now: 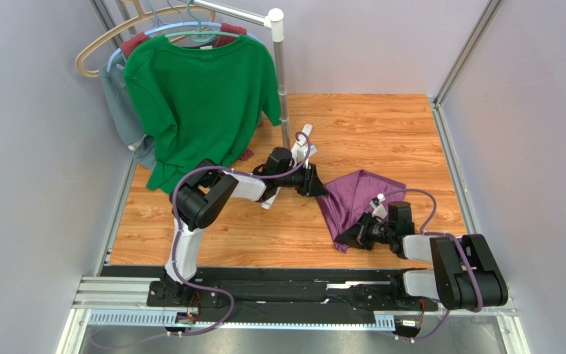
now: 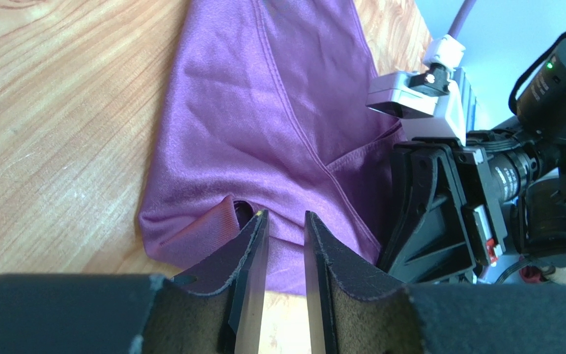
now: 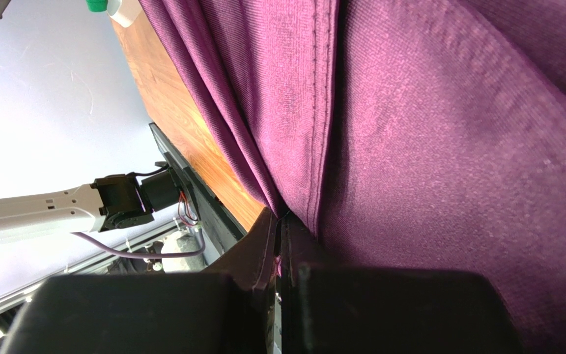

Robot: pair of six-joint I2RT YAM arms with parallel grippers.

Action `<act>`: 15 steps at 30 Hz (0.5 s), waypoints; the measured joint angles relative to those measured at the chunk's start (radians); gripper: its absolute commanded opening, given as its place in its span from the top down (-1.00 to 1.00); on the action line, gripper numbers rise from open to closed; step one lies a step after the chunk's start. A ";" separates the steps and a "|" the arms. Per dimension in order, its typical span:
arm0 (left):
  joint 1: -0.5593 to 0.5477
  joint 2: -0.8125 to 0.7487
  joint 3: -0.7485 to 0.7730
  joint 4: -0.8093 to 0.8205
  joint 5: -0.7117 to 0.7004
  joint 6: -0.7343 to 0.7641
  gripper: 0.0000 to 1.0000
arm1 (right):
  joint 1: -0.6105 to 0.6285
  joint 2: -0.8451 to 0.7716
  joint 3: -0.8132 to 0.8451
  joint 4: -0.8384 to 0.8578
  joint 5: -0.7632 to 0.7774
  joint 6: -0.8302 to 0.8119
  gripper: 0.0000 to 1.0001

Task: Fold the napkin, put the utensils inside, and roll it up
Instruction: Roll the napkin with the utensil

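Most of the napkin (image 1: 360, 195) lies fairly flat and folded over, so you can see its layers and hemmed edges: it lies in a lightly creased purple wedge on the right half of the wooden table (image 1: 382, 125), between your two arms. From overhead, the right arm's wrist covers the cloth's near corner. The right wrist view is mostly filled with purple folds, with the pale wall, a strip of table and part of the left arm showing beside them.

The right gripper (image 3: 282, 221) has its fingers pressed together, and the folds and a stitched hem run straight down into the pinch, so it is clamped on the napkin at that near corner.

The left gripper (image 2: 284, 217) sits at the cloth's opposite, left-hand end. Its fingers (image 2: 253, 251) stand a little apart with a bright, bare slit between them. Their tips reach the napkin's edge, just beside a small turned-up flap. Whether they touch the cloth is hard to make out.

At the far left, a green T-shirt (image 1: 197, 103) hangs from a rack and hides most of a maroon garment behind it.
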 measured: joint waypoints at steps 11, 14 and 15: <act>-0.002 0.066 0.045 0.013 0.001 -0.031 0.37 | -0.001 0.005 0.002 0.002 -0.002 0.000 1.00; -0.003 0.079 0.057 0.011 0.000 -0.038 0.39 | -0.001 0.004 0.005 -0.005 -0.002 -0.001 1.00; -0.003 0.080 0.060 0.007 0.000 -0.039 0.41 | -0.001 0.002 0.007 -0.012 -0.002 -0.002 0.96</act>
